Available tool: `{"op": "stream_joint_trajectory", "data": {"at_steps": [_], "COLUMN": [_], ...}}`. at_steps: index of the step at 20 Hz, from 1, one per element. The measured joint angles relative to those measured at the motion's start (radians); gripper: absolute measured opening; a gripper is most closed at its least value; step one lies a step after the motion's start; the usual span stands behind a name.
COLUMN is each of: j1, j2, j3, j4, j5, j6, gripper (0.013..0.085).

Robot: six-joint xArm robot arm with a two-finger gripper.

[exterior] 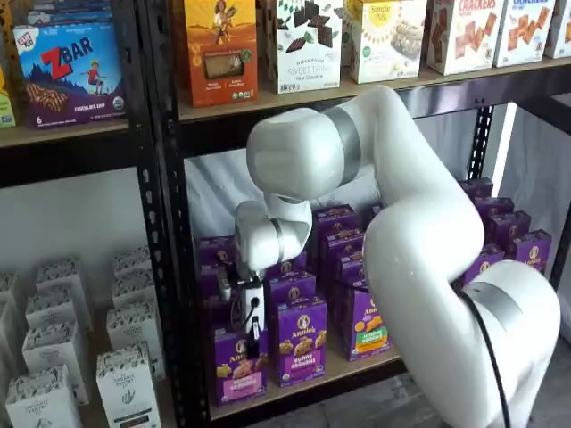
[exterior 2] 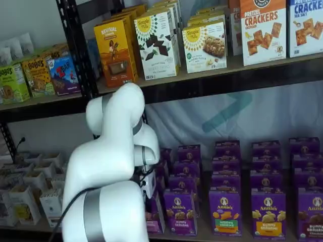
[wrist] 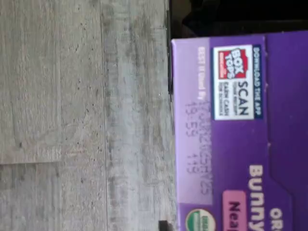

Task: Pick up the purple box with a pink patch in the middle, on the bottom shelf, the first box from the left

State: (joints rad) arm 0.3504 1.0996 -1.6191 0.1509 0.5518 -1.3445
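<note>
The end effector (exterior: 247, 332) hangs from the white wrist directly above the front row of the bottom shelf (exterior: 357, 367). In a shelf view only a white body and a dark finger seen side-on are visible, with a cable beside it; whether the fingers are spread or closed cannot be told. In the other shelf view the arm's own bulk hides the fingers.

Directly beneath and slightly forward of the end effector stands the purple box (exterior: 238, 364), upright at the near edge of the shelf, its pink band facing outward. The finger appears to overlap the carton's top edge, but contact cannot be confirmed. The wrist view shows the carton's purple top flap (wrist: 240, 144) close under the camera, with a Box Tops patch and date stamp, and grey floor beside it.

The carton's long axis is vertical, in line with the descending end effector. To the far side stands a neighbouring carton with a violet band (exterior: 302, 341), close alongside; beyond it one with a green band (exterior: 368, 324).

Judgement: the approach looks nearly complete. Risk: the adjacent carton leaves little clearance for the finger on that side.
</note>
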Motion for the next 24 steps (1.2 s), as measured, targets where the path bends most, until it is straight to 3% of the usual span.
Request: {"op": "stream_joint_trajectory", "data": {"at_steps": [9,13,24], "j1": [-0.001,-0.002,0.004], "j2": [-0.009,-0.013,-0.053], "j3": [0.014,0.021,0.086], "j4": [0.001,0.004,-0.007], "j5": [-0.008,-0.01,-0.046], "j6": [-0.003,-0.005,0.007], "gripper": [0.045,0.033,0.033]}}
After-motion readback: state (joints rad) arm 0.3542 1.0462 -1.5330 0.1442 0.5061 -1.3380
